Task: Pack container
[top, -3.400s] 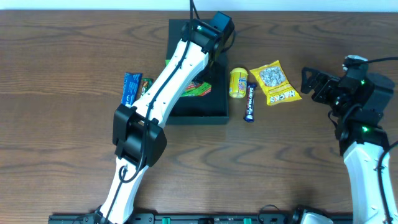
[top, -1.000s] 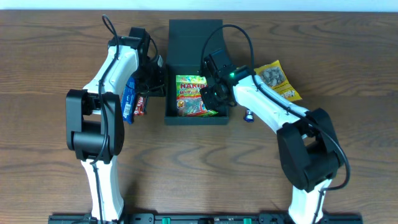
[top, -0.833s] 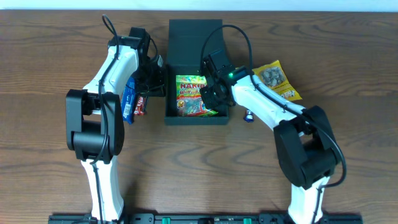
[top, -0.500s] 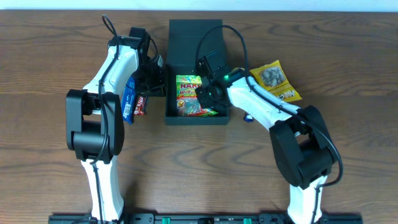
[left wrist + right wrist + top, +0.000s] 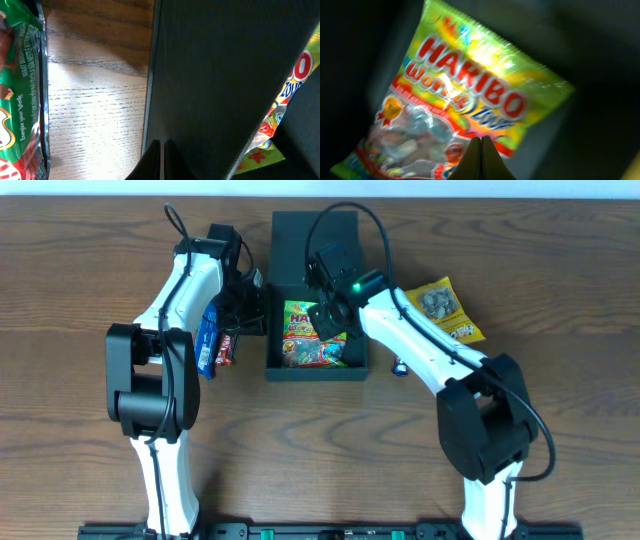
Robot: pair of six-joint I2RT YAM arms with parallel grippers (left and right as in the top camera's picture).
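The container (image 5: 315,370) is a dark square box with its flap lid (image 5: 315,230) folded back on the far side. A green Haribo packet (image 5: 305,347) lies flat inside it. My right gripper (image 5: 323,322) hangs shut over that packet inside the box; in the right wrist view its tips (image 5: 481,152) point at the Haribo packet (image 5: 465,100) with nothing between them. My left gripper (image 5: 259,310) is shut and empty against the outside of the box's left wall; the left wrist view shows its tips (image 5: 162,160) at the dark wall (image 5: 215,75).
A blue packet (image 5: 208,340) and a green-red packet (image 5: 228,346) lie left of the box, the green one (image 5: 20,100) beside my left gripper. A yellow nut packet (image 5: 445,310) lies to the right. A blue bar (image 5: 398,365) peeks out under the right arm.
My right gripper has moved from the box's right side towards the far left, over the Haribo packet. The left arm has not moved.
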